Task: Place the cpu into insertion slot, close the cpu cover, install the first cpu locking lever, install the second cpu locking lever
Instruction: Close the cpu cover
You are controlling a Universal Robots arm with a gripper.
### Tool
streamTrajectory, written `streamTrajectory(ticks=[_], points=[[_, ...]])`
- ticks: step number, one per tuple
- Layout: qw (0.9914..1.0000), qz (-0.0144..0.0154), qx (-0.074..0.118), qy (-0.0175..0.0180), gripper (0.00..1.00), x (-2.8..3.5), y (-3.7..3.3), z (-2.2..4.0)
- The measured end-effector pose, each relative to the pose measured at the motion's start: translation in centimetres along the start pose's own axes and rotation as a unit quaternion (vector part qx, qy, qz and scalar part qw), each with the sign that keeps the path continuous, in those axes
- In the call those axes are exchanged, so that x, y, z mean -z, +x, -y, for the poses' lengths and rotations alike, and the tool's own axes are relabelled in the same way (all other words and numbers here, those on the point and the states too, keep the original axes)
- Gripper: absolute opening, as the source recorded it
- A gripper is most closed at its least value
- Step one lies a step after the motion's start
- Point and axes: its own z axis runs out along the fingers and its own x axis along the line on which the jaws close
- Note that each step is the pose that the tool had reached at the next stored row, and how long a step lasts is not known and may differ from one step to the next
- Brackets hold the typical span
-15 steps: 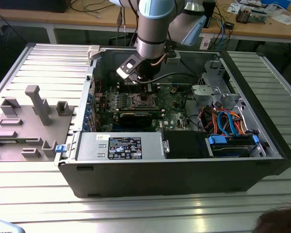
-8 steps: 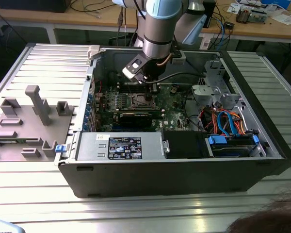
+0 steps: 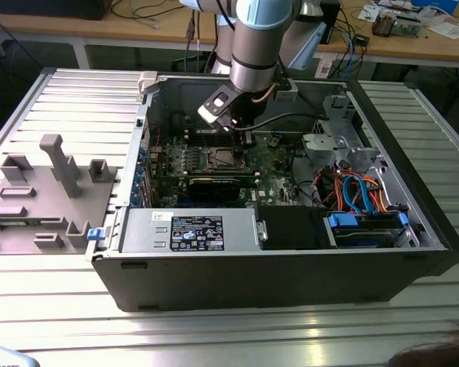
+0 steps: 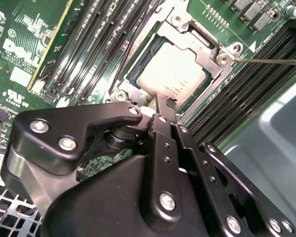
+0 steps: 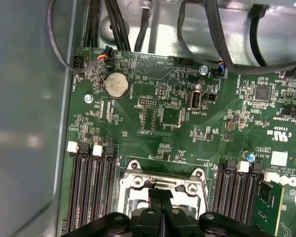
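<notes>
The cpu (image 4: 175, 74), with its silver-grey top up, lies flat in the insertion slot (image 3: 218, 159) on the green board. The cpu cover (image 4: 214, 52), a metal frame with a cut-out centre, lies down around the chip. My gripper (image 4: 163, 104) is shut with nothing between its black fingers, and its tip is at the socket's near edge, touching or just above the frame. In the first wrist view the gripper (image 5: 161, 195) stands over the cover (image 5: 163, 181). One thin lever rod (image 4: 274, 61) sticks out sideways from a socket corner. A second thin rod (image 4: 133, 44) runs along the other side.
Long black memory slots (image 4: 93, 44) flank the socket on both sides. The open computer case (image 3: 291, 267) holds a power supply (image 3: 191, 232), a black card (image 3: 214, 187) and coloured cables (image 3: 359, 191). A coin battery (image 5: 117, 85) sits on the board. Grey fixtures (image 3: 57, 164) stand outside, at the exterior view's left.
</notes>
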Motion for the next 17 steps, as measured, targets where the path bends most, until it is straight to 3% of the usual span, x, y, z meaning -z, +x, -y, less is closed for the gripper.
streamTrajectory(ticks=[9,14,17], points=[[1.0,0.0,0.0,0.0001,0.11,0.59,-0.06,-0.59],[1.0,0.0,0.0,0.0,0.11,2.26,-0.01,-0.55],[1.0,-0.0001,0.0,0.0,0.11,2.59,0.0,-0.54]])
